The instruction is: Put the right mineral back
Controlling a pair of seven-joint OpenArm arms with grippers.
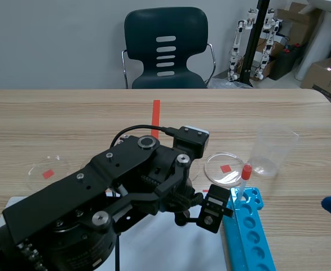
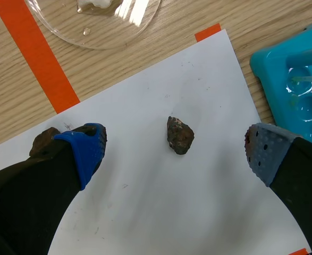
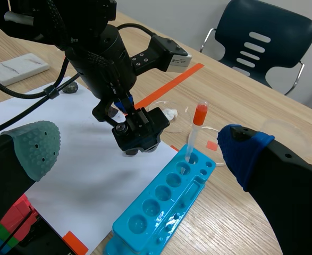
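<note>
Brown mineral (image 2: pixel 180 135), shown lying untouched on the white sheet (image 2: pixel 161 212). The left gripper (image 2: pixel 175 147) is held spread above the sheet, one finger to each side of the mineral. The right gripper (image 3: pixel 140 149) is likewise spread, well to the right of the sheet, beside which the blue rack (image 3: pixel 145 218) is set.

The mineral (image 2: pixel 179 135) is rough and pitted, dull brown with a few faint glints. It lies on a white paper sheet (image 2: pixel 161 212), matt and lightly smudged. The desk (image 1: pixel 69 118) is pale wood grain with a low sheen. The petri dish (image 2: pixel 108 26) is clear and glossy. The turquoise tube rack (image 2: pixel 272 69) is smooth, shiny plastic. The left pincer (image 2: pixel 175 147) has rubbery, dotted matt pads (image 2: pixel 89 146).
</note>
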